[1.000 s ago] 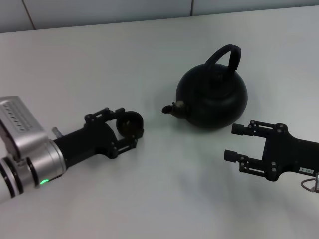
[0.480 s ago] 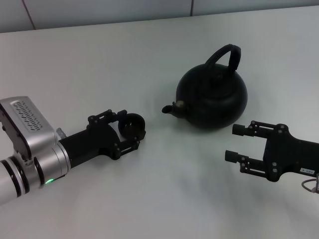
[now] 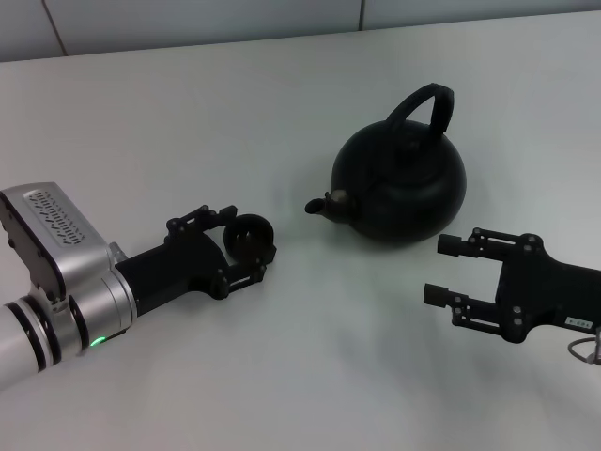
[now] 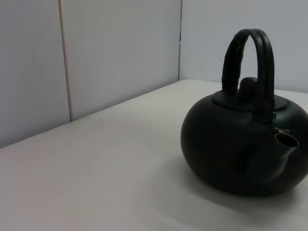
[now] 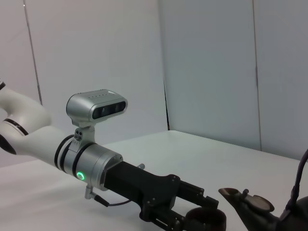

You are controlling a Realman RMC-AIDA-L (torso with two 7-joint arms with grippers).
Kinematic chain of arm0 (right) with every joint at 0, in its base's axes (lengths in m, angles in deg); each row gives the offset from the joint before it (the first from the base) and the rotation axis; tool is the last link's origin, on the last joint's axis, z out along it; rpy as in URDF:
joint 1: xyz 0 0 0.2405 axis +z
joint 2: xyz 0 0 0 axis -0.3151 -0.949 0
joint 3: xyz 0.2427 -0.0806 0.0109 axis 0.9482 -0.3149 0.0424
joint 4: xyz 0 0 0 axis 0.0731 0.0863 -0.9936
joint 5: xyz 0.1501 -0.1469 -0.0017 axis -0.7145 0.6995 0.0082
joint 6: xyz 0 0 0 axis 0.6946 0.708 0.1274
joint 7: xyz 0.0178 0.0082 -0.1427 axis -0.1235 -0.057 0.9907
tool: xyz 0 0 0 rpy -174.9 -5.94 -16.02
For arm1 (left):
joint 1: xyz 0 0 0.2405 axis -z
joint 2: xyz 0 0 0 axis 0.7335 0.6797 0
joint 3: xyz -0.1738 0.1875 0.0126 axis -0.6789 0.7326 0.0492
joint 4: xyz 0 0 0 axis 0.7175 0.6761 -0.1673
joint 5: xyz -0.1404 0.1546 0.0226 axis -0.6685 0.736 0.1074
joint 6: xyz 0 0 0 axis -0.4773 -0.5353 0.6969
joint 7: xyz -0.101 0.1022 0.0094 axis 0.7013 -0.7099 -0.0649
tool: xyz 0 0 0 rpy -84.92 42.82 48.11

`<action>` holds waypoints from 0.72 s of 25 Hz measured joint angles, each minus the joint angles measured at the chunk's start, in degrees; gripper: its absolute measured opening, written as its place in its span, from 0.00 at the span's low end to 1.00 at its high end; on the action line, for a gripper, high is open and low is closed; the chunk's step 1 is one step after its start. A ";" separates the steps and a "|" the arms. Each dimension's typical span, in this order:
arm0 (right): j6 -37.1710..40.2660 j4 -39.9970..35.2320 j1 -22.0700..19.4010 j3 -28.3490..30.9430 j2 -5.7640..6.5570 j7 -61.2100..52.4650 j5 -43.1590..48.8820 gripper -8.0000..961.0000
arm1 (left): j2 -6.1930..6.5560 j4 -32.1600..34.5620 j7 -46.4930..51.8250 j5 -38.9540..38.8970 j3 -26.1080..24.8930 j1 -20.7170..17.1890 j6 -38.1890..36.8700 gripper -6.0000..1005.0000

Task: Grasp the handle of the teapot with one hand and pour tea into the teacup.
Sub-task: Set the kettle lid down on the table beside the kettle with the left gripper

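Note:
The black teapot (image 3: pixel 402 183) stands on the white table, spout (image 3: pixel 329 204) pointing to my left, with its arched handle (image 3: pixel 430 105) upright. It is at the right of the left wrist view (image 4: pixel 240 149), handle (image 4: pixel 250 62) on top. My left gripper (image 3: pixel 242 242) lies low on the table and is shut on the small dark teacup (image 3: pixel 250 237), a short way left of the spout. The right wrist view shows the cup (image 5: pixel 206 220) in that gripper beside the spout (image 5: pixel 245 199). My right gripper (image 3: pixel 439 271) is open and empty, just in front of the teapot. No tea shows.
The white table (image 3: pixel 310 376) runs back to a grey panelled wall (image 3: pixel 188 19). My left arm's silver wrist (image 3: pixel 56 272) lies over the table's front left. Bare table lies between the two grippers.
My left arm has turned its wrist and shifted slightly to the right with the teacup. The teapot and the right gripper have not moved.

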 joint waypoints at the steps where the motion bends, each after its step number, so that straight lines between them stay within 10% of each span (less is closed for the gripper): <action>1: 0.00 0.00 0.00 0.00 -0.04 -0.05 0.00 0.66 | 0.00 0.00 0.00 0.00 0.00 0.00 0.00 0.71; 11: 0.02 -0.08 0.00 0.00 -0.06 -0.29 -0.01 0.66 | 0.17 0.79 -0.39 0.05 -1.25 -1.12 -4.04 0.81; 18: 0.12 -0.08 0.00 0.00 -0.01 -0.28 -0.01 0.66 | 1.00 13.16 6.28 0.34 -3.34 -9.47 -21.05 0.81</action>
